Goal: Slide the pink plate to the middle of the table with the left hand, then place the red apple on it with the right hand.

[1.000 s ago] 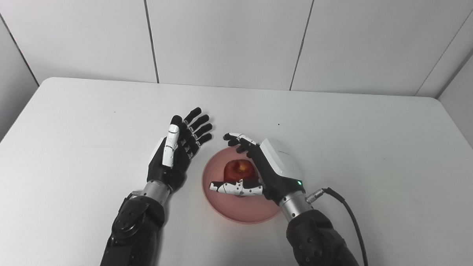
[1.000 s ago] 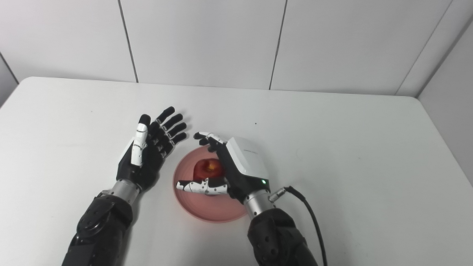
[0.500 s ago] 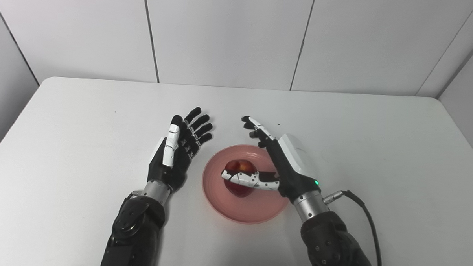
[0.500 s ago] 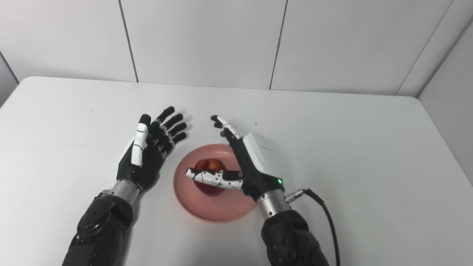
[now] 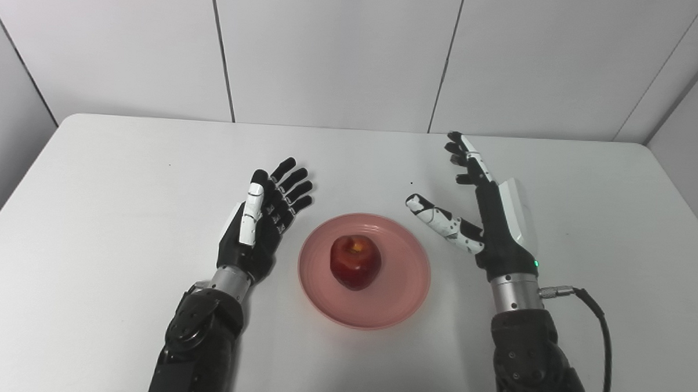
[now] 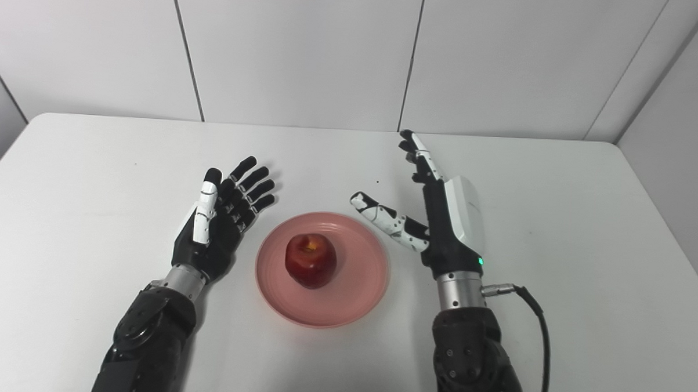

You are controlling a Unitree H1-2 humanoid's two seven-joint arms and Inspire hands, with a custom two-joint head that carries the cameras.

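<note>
Beside the plate [image 5: 406, 291], right robot hand [image 5: 493, 224] splayed upright.

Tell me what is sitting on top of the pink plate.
A red apple sits on the pink plate, near its middle, stem dimple up. Nothing else shows on the plate. The patch of plate under the apple is covered. Neither robot hand is over it.

Both head-mounted views look steeply down and forward over the desk [image 5: 123, 171] toward the rear wall panels [image 5: 331, 50], at close range. The right eye view sits slightly rightward; both share the whole desk.
</note>
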